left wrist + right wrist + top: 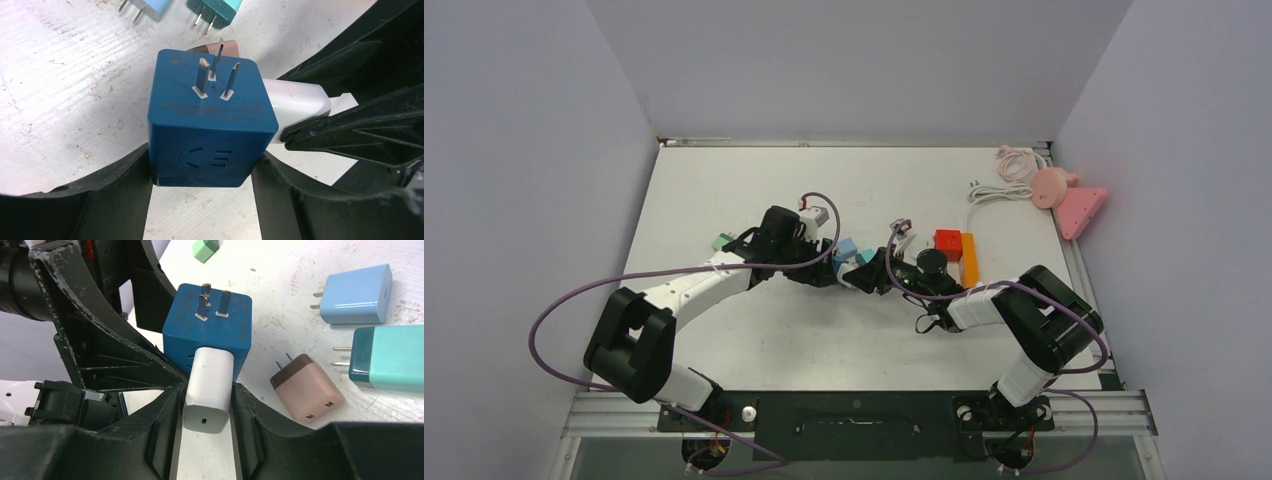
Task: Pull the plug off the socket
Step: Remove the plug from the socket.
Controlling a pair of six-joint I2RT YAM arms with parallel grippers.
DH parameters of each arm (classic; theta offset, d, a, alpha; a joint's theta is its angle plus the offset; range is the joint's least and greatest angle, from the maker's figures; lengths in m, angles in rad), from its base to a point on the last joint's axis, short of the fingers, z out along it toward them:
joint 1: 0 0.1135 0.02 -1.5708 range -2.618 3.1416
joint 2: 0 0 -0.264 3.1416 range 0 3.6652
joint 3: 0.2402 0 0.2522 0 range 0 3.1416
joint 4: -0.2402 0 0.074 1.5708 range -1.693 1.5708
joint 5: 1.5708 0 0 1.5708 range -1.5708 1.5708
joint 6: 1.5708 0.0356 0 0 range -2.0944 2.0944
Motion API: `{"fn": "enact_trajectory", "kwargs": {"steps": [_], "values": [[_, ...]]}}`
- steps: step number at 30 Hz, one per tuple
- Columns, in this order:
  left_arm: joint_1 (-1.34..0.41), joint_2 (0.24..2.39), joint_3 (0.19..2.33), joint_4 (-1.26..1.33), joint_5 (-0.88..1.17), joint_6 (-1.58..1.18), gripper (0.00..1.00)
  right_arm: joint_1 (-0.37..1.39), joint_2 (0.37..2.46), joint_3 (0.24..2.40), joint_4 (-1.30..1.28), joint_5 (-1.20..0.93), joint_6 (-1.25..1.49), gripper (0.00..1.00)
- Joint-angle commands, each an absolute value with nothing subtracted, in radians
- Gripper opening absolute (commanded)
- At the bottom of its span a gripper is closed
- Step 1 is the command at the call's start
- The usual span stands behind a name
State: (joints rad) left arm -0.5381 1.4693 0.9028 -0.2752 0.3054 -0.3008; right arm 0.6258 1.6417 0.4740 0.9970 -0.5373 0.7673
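The white scuffed surface (pixel 754 190) sits between grey walls (pixel 844 60). The left tool (pixel 200 172) clamps the blue cubic plastic socket (pixel 210 125). The right tool (pixel 206 407) pinches the white rectangular plastic plug (pixel 209 385) seated in the socket's side.

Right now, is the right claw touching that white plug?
Touching. The right wrist view shows the right gripper closed on both sides of the white plug, no gap.

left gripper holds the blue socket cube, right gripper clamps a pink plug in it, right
No: the right wrist view shows the right gripper clamped on the white plug in the blue socket cube; the pink plug lies on the table.
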Motion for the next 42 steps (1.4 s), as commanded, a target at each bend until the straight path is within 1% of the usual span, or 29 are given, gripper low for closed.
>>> {"fn": "enact_trajectory", "kwargs": {"steps": [1, 7, 9, 13, 20, 28, 31, 36, 42], "values": [[-0.552, 1.437, 0.945, -0.291, 0.151, -0.245, 0.0, 0.641, 1.639, 0.507, 1.072, -0.548, 0.791, 0.2], [-0.558, 1.437, 0.944, -0.288, 0.155, -0.244, 0.0, 0.644, 1.635, 0.508, 1.065, -0.541, 0.795, 0.15], [-0.552, 1.435, 0.939, -0.27, 0.196, -0.253, 0.0, 0.644, 1.635, 0.506, 1.059, -0.535, 0.788, 0.13], [-0.527, 1.421, 0.926, -0.217, 0.319, -0.265, 0.0, 0.644, 1.635, 0.505, 1.033, -0.518, 0.761, 0.06], [-0.475, 1.354, 0.909, -0.164, 0.456, -0.253, 0.0, 0.634, 1.628, 0.51, 0.979, -0.499, 0.706, 0.05], [-0.463, 1.334, 0.906, -0.164, 0.491, -0.239, 0.0, 0.63, 1.636, 0.521, 0.956, -0.505, 0.691, 0.05], [-0.464, 1.332, 0.903, -0.166, 0.47, -0.239, 0.0, 0.63, 1.632, 0.521, 0.947, -0.493, 0.69, 0.05], [-0.466, 1.335, 0.907, -0.217, 0.32, -0.243, 0.0, 0.636, 1.623, 0.523, 0.941, -0.477, 0.698, 0.05], [-0.493, 1.353, 0.927, -0.269, 0.187, -0.226, 0.0, 0.662, 1.626, 0.531, 0.942, -0.475, 0.693, 0.05]]}}
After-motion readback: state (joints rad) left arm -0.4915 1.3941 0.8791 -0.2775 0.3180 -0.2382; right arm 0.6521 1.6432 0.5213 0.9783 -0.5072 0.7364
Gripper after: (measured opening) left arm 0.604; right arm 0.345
